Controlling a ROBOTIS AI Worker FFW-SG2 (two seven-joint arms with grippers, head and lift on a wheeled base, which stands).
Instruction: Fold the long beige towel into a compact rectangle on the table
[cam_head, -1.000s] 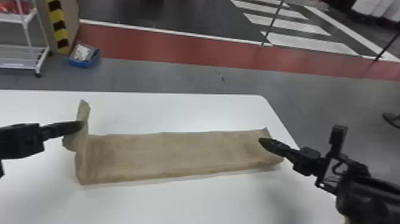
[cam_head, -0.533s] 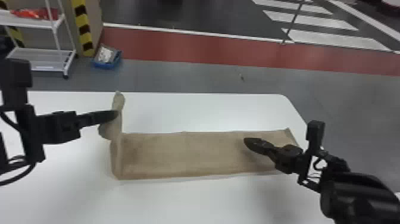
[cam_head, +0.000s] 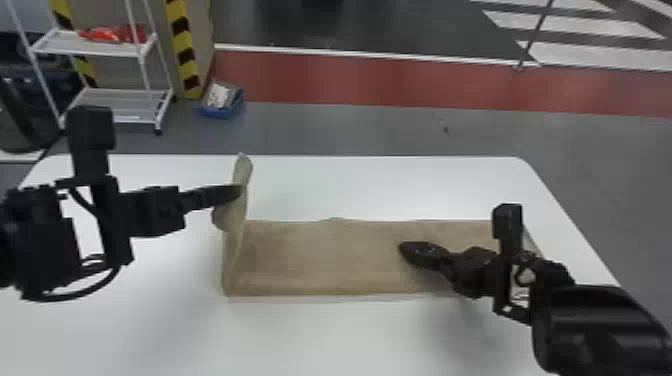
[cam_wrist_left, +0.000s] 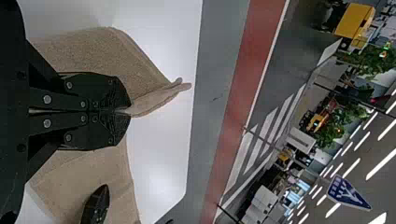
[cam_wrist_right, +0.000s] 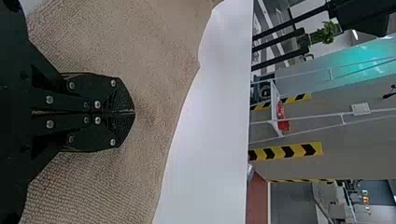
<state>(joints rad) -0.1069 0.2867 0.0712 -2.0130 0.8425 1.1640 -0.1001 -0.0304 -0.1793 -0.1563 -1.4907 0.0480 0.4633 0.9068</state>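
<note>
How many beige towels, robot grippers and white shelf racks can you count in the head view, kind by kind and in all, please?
Beige towel: 1
Grippers: 2 (left gripper, right gripper)
White shelf rack: 1
Total: 4

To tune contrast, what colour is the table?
The table is white, seen best in the head view.

The black left arm (cam_head: 40, 240) carried a looped cable (cam_head: 65, 299); the black right arm (cam_head: 547, 280), a rounded cover (cam_head: 600, 325); black fingers (cam_wrist_right: 105, 93) bore silver screws (cam_wrist_right: 49, 99).
</note>
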